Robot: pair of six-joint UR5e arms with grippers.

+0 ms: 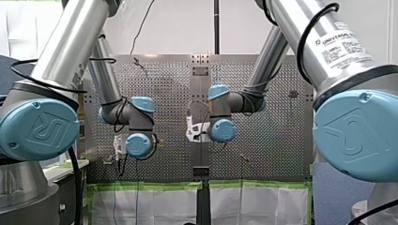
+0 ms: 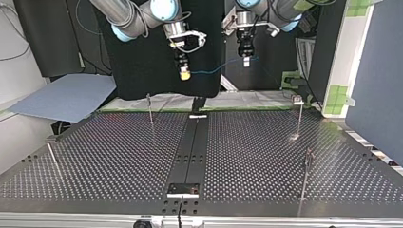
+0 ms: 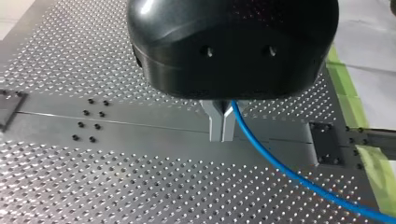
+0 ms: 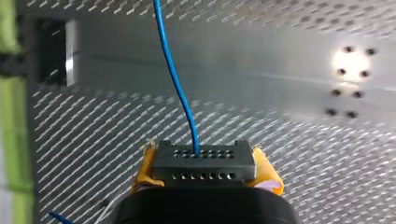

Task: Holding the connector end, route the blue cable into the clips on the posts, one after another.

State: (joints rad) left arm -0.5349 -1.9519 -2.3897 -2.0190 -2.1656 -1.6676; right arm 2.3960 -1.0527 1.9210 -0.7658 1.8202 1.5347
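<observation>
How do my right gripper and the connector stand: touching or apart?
Touching. In the right wrist view the yellow pads of my right gripper press both sides of the connector, no gap.

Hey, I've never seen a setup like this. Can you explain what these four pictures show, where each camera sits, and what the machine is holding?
These are two silver-and-blue robot arms over a perforated metal table. One picture looks from behind the arms, one faces them across the table, two come from cameras on the wrists. On the table stand thin metal posts. With yellow pads, my right pincer is shut on a dark grey connector block; a thin blue cable runs from it to my left pincer, whose metal fingers are shut on it. Both hang above the table, and the cable is in no clip yet.
</observation>
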